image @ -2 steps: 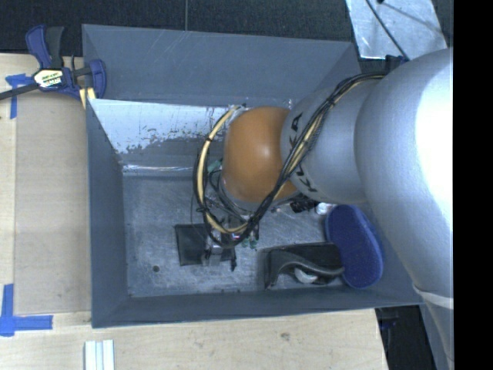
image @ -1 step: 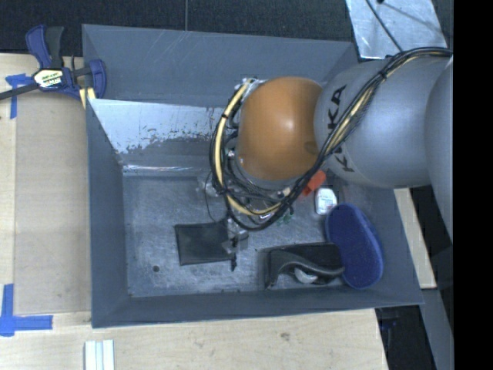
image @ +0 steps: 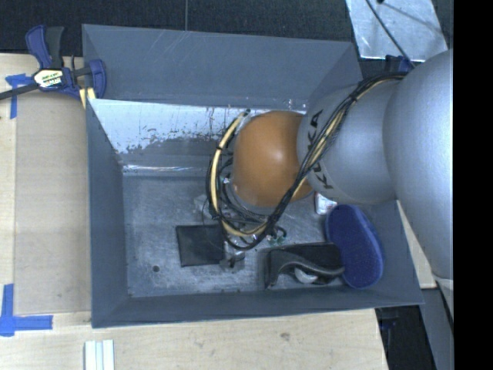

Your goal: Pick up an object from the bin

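The bin (image: 108, 230) has slanted walls. That is likely why the loose things lie down on its flat floor, close to the near edge. They look dropped in, not set in rows.

A flat black square piece (image: 199, 245) lies flat on the floor, near the middle of the near edge. A black curved thing (image: 304, 262) with some white in it lies toward the near right corner. A blue oval thing (image: 356, 245) leans on the right wall, just beside it. A small white thing (image: 324, 204) peeks out by the right wall, partly under the arm.

The big grey arm (image: 370, 145) comes in over the right edge and bends down into the bin. Its round orange cover (image: 266, 160) sits over the middle of the floor, with cables (image: 219, 199) looping around it. The wrist points nearly straight down, likely so the end effector (image: 233, 257) can meet things from above.

The end effector is low by the floor, at the right edge of the flat black piece. That piece is the nearest thing to it. Whether they touch cannot be told. It also cannot be told if the end effector is spread or pressed together, since the cover and cables hide much of it. Nothing looks lifted off the floor, so the pick seems not yet done.
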`<state>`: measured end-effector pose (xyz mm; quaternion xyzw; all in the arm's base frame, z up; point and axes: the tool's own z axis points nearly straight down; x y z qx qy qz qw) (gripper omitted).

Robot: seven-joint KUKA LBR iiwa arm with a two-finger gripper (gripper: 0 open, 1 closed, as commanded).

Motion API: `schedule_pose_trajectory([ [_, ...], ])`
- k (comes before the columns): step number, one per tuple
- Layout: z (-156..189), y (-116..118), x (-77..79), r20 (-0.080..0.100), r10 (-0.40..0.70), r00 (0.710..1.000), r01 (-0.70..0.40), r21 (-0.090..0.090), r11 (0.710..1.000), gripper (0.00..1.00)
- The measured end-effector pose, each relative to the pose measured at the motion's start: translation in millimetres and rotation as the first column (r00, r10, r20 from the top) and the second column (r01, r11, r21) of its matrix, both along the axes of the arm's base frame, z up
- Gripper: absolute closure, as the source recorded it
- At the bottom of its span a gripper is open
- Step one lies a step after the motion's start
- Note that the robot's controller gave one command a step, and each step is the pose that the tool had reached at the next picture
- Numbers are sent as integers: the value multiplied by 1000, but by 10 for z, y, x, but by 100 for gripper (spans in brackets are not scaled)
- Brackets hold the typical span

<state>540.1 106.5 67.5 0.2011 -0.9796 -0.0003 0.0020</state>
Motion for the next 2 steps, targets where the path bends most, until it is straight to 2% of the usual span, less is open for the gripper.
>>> schedule_pose_trajectory([
  [1,47,7,24,8,-2,1000,2,2,1000,100],
  [2,1579,-136,38,17,6,1000,-6,2,1000,100],
])
